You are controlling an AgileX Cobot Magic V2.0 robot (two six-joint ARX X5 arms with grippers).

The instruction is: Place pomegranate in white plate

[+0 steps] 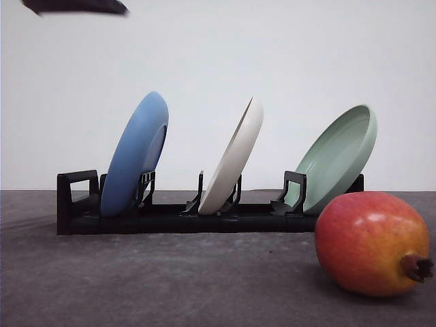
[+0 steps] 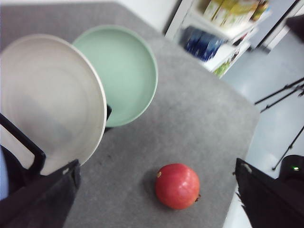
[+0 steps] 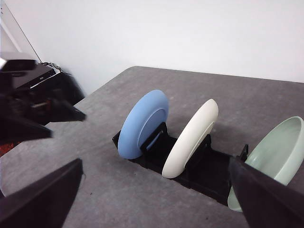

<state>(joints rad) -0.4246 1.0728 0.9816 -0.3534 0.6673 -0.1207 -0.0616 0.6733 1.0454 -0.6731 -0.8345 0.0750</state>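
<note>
The pomegranate lies on the grey table in front of the rack's right end, its crown stub pointing right, while the white plate stands tilted in the middle slot of the black dish rack, between the blue plate and the pale green plate. From the left gripper, jaws spread wide and empty, the fruit sits below and between the fingertips, so that arm looks nearer. The right gripper is equally open and empty, facing the rack; both grippers' fingers are cut off at the frame edges.
</note>
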